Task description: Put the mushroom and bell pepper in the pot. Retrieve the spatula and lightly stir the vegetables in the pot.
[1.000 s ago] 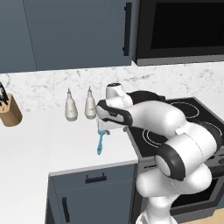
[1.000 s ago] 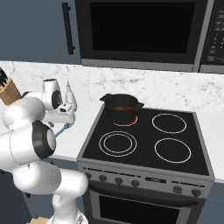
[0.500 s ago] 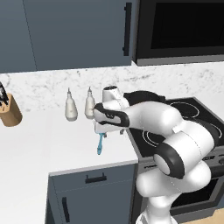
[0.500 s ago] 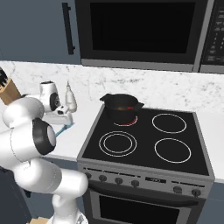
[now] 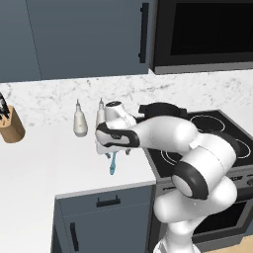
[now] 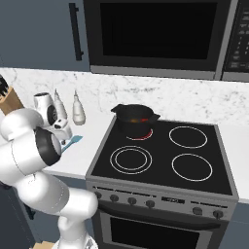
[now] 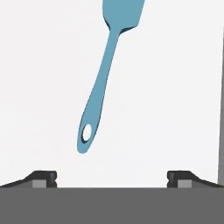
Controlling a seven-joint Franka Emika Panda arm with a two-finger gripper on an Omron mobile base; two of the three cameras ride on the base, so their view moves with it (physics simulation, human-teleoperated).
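The light-blue spatula (image 5: 113,163) lies flat on the white counter left of the stove, and its handle with the hanging hole points toward me in the hand view (image 7: 103,83). My gripper (image 5: 117,153) hovers just above it, open, with nothing between the fingertips (image 7: 43,177). From the right, the spatula (image 6: 73,142) pokes out beside the hand (image 6: 62,132). The black pot (image 6: 135,119) stands on the back-left burner, and the red bell pepper (image 6: 139,119) shows inside it. The mushroom is hidden from view.
Two pale bottles (image 5: 80,121) stand against the backsplash behind the hand. A wooden knife block (image 5: 10,124) sits far left. The stove (image 6: 194,168) lies to the right, its edge close to the spatula. A microwave (image 6: 155,34) hangs above.
My hand has shifted a little left and down, closer over the spatula. The jaws stayed open and the spatula has not moved.
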